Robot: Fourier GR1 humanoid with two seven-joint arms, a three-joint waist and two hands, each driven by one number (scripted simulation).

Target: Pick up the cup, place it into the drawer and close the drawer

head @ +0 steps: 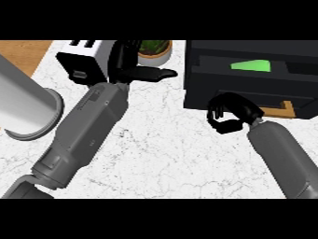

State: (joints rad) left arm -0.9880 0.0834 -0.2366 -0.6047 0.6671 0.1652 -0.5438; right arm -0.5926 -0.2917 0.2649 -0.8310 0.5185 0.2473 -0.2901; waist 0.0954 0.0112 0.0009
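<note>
The green cup point(251, 65) lies inside the open black drawer point(210, 93) at the upper right. The drawer's front panel carries a wooden handle point(283, 110). My right hand point(228, 113) is against the left part of that front panel, with its fingers curled and nothing visible in them. It does not touch the cup. My left hand point(129, 63) rests open at the top centre, fingers up and thumb out to the right, its tip close to the drawer's left edge.
A black and white toaster point(77, 58) stands just left of my left hand, and a potted plant point(154, 50) just behind it. A large white cylinder point(13, 98) lies at the left. The marble counter point(168, 154) meets a wooden strip point(20, 51) on the left.
</note>
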